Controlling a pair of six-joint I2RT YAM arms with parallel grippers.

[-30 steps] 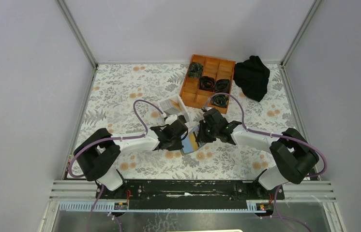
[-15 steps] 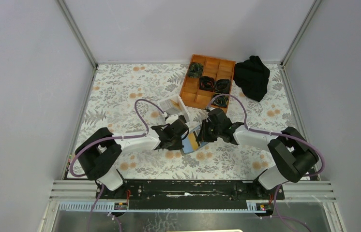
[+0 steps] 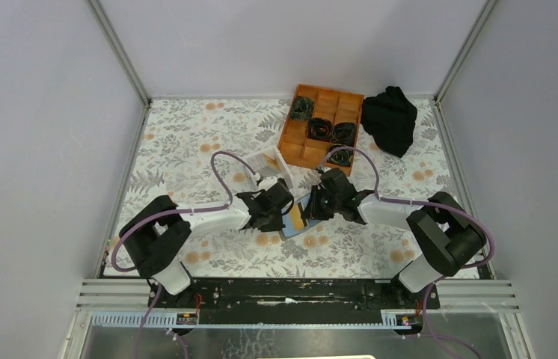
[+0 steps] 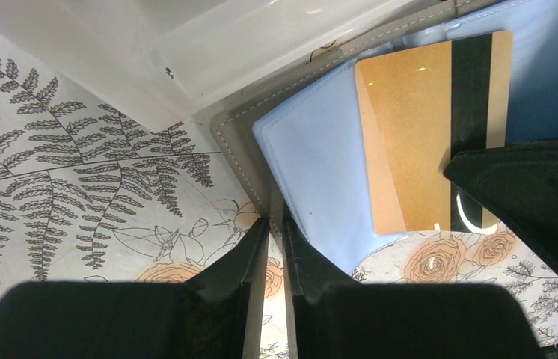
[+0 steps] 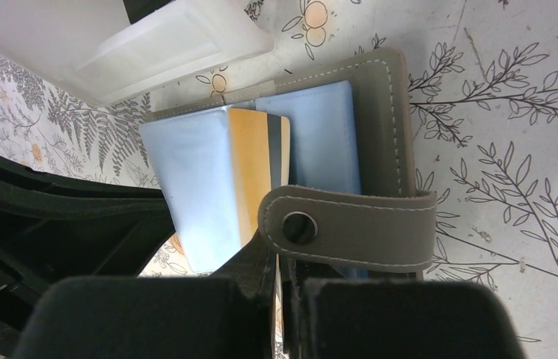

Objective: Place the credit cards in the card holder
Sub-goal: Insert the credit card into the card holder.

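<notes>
Where strap (image 5: pixel 358 224) hides its end, gold card (image 5: pixel 250 164) pinched by right claw (image 5: pixel 277 263) | left claw (image 4: pixel 272 233) clamps card holder (image 4: pixel 306 149) edge

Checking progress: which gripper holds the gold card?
The right gripper, shut on the gold card at its striped end; the left gripper pinches the holder by its edge.

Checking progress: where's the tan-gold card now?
Top view: the tan-gold card lies mid-table between left gripper and right gripper, on the open card holder, near the white box.
</notes>
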